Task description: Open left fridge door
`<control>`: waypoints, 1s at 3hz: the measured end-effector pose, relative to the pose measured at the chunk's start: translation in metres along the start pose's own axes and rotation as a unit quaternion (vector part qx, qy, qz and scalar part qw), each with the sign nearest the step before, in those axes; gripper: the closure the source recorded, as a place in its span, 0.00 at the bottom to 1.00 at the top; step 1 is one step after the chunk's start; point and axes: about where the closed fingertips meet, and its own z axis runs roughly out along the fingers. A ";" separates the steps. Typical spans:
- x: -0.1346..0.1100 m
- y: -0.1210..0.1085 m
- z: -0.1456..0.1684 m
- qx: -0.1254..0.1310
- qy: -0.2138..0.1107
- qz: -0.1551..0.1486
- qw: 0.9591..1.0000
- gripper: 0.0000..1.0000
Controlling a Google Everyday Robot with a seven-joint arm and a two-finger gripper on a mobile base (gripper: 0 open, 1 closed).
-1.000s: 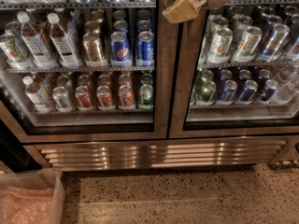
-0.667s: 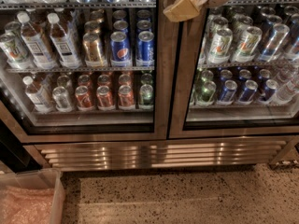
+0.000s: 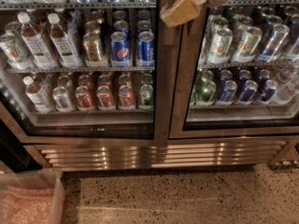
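Note:
The fridge (image 3: 159, 155) fills the view, with its ribbed steel grille along the base. The left fridge door (image 3: 162, 92) stands slightly open; white-capped bottles (image 3: 35, 41), blue Pepsi cans (image 3: 120, 48) and red cans (image 3: 105, 97) show through its glass. My gripper (image 3: 180, 9), tan-tipped on a white wrist, hangs at the top of the view in front of the centre post, at the right edge of the left door, level with the upper shelf.
The right glass door (image 3: 243, 120) shows green-and-white cans and dark blue cans. A clear plastic bin (image 3: 55, 197) with pinkish contents sits on the speckled floor (image 3: 187, 195) at the bottom left. A dark gap (image 3: 9, 150) lies left of the fridge.

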 end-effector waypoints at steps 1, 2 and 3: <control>0.000 0.000 0.000 0.000 0.000 0.000 1.000 1.00; 0.003 0.020 -0.005 0.009 -0.004 0.017 1.000 1.00; 0.004 0.036 -0.013 0.021 -0.006 0.029 0.999 0.92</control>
